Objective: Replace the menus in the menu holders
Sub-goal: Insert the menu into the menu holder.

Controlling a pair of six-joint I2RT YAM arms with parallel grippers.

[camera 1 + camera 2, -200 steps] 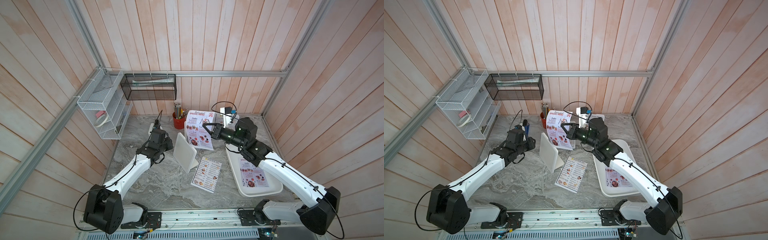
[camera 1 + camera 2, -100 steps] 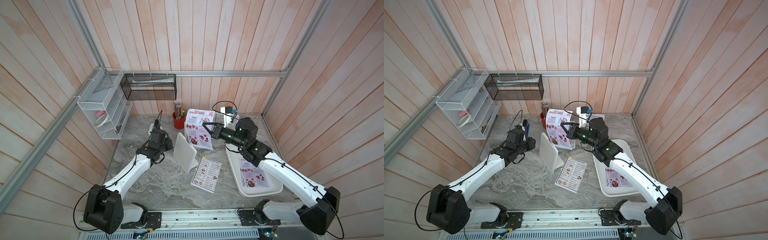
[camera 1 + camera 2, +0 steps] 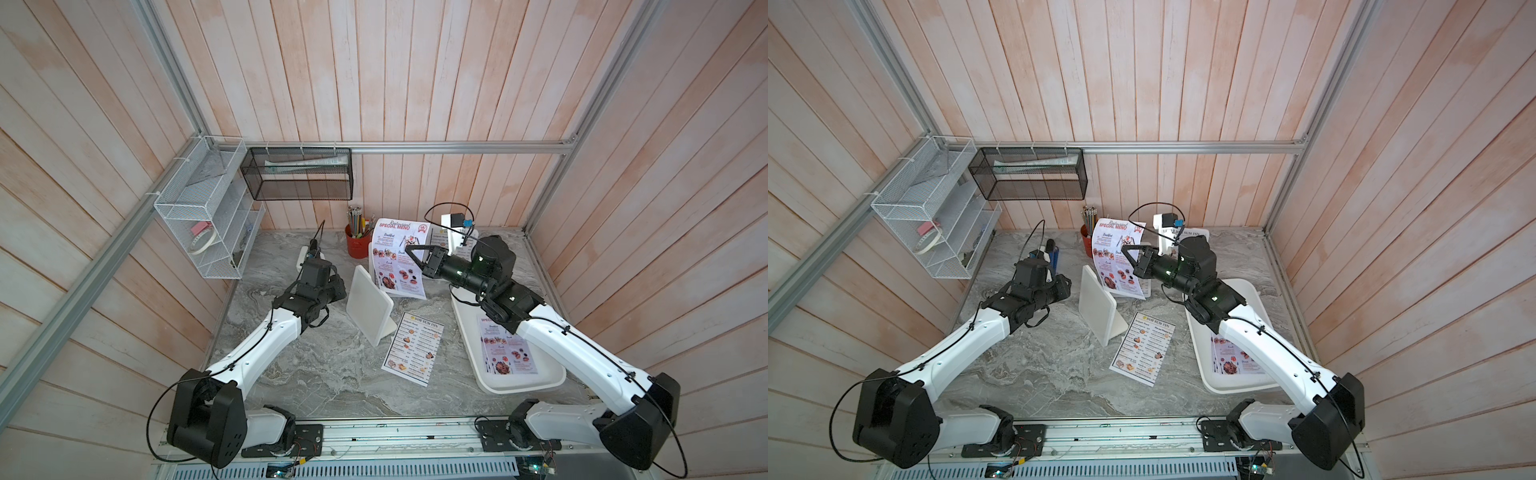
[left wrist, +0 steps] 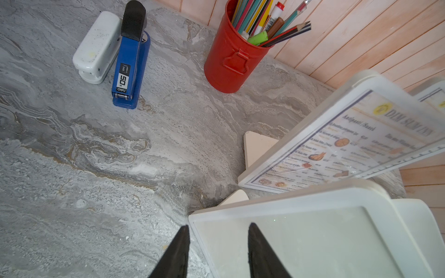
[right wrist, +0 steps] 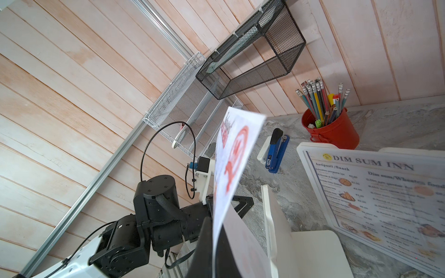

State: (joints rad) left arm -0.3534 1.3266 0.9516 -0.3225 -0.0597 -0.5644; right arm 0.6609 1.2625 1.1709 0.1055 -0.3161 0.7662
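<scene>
The left gripper [image 4: 218, 226] sits at the empty menu holder [image 3: 368, 307] with its fingers set apart just short of one edge, not pinching it. That holder stands upright mid-table. A blue stapler [image 4: 131, 69] and red pencil cup [image 3: 357, 247] sit at the back. Just behind the empty holder, a lilac SPECIAL MENU sheet [image 3: 392, 257] is held upright, pinched tight in the right gripper [image 3: 409, 249], in front of a second menu holder [image 5: 302, 156] loaded with DIM SUM INN. A loose DIM SUM INN menu [image 3: 413, 351] lies flat on the marble [image 3: 316, 374] between the empty holder and the white tray [image 3: 519, 384]. The tray holds spare SPECIAL MENU sheets [image 3: 509, 351], partly under the right arm.
</scene>
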